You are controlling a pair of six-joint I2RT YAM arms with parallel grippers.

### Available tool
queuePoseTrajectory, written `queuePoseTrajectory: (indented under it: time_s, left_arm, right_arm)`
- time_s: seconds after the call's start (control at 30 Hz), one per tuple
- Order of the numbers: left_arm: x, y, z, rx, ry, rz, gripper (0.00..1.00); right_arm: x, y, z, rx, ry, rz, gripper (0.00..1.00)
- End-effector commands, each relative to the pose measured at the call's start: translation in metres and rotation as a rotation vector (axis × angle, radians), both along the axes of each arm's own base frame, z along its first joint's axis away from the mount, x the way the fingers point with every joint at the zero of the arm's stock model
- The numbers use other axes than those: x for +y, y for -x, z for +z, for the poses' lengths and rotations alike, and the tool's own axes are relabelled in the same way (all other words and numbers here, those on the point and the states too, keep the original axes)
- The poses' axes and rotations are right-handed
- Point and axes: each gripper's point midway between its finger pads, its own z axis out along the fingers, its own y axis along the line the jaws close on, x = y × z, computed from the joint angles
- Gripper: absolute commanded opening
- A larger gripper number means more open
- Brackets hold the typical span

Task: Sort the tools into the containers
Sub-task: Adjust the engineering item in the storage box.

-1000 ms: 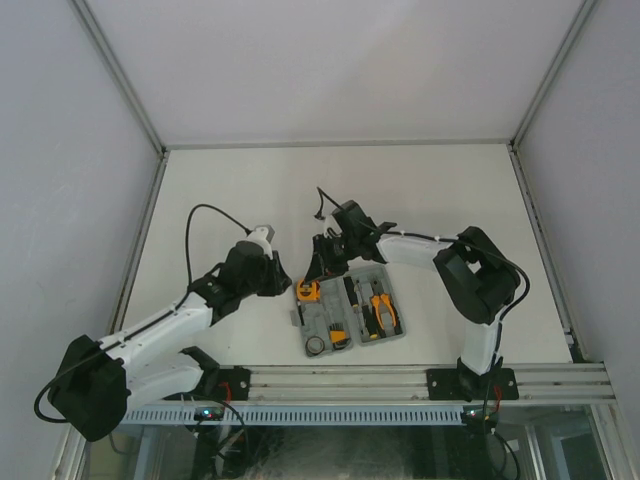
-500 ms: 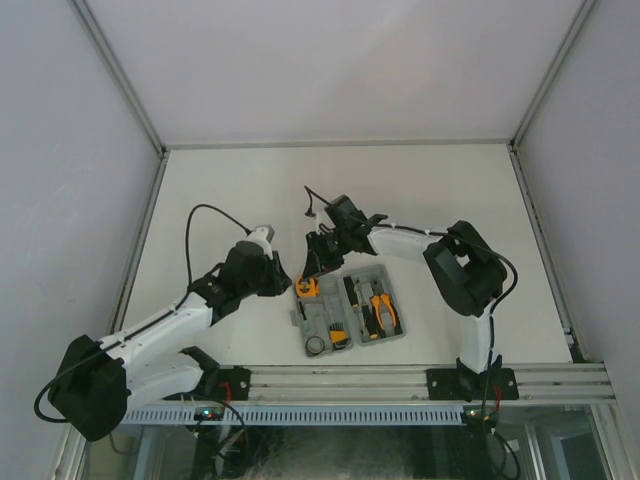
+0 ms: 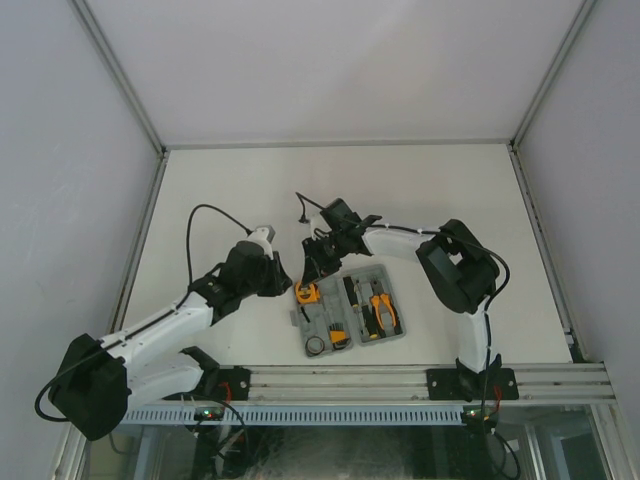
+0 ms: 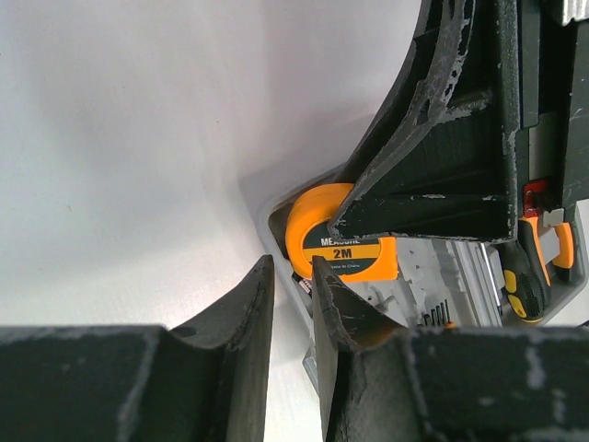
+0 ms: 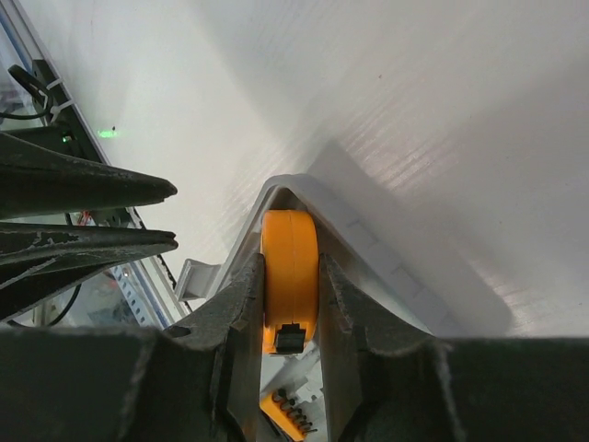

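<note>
At case [image 3: 324,310] corner: right gripper [image 5: 291,274], shifted left, clamps tape measure [image 4: 317,226]; left gripper [image 4: 293,276] narrow.

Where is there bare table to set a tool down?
Free: far half of the table, beyond left pincer and right pincer; strip right of the case. Crowded: case's far-left corner, where both meet at the tape measure.

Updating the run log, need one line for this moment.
right pincer: shut on tape measure, at tool case far-left corner | left pincer: slightly open, empty, beside case | pliers: in case
</note>
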Motion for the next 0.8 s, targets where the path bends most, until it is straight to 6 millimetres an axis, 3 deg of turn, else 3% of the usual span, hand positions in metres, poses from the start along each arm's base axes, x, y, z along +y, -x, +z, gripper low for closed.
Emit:
queuePoseTrajectory:
  time_s: [0.0,0.27,0.77]
  left_arm:
    - [-0.002,-0.006,0.003,-0.025,0.024,0.008,0.27]
    - [-0.004,-0.007,0.001,-0.018,0.019,0.003,0.27]
    - [-0.006,-0.007,-0.001,-0.01,0.02,-0.002,0.27]
  right_arm:
    - [0.003,-0.011,0.003,-0.088,0.002,0.03,0.11]
    - [0.001,-0.022,0.018,-0.157,0.008,0.0,0.32]
    - [-0.01,-0.037,0.05,-0.277,0.054,-0.093,0.43]
